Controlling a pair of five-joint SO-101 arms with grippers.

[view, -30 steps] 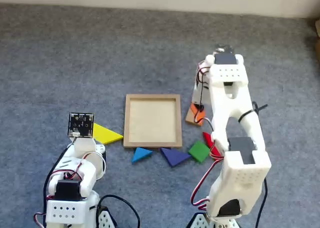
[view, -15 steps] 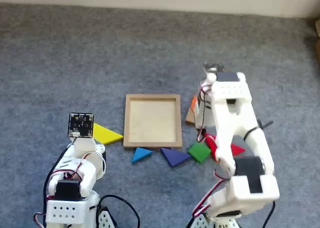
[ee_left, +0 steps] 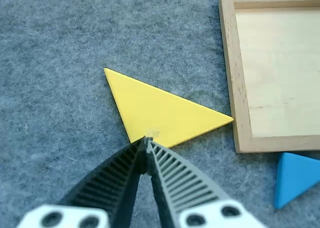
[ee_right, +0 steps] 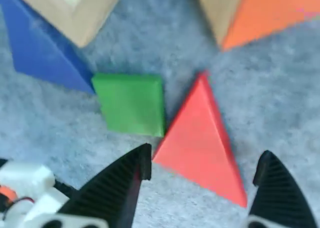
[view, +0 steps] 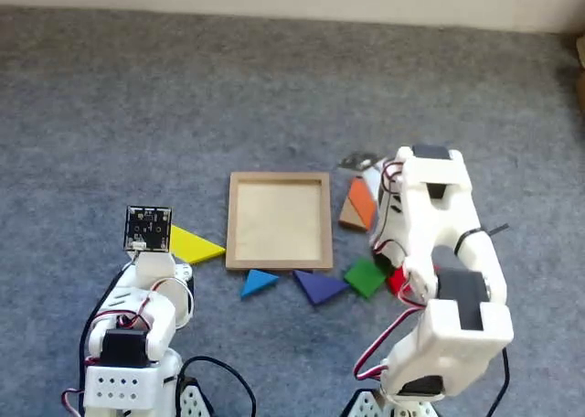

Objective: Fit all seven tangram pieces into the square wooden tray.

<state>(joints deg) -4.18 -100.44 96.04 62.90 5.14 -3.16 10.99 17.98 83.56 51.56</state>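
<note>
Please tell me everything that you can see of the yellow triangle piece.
The yellow triangle is a thin, flat piece with a smooth, evenly coloured face and sharp corners. It lies flat on the grey carpet, outside the wooden tray, on the left arm's side. One acute corner reaches the tray's outer frame. The left gripper, shut, has its tips at one edge of the piece; whether they press on it cannot be told.

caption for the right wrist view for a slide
Right gripper open over the red triangle, green square beside it
</note>
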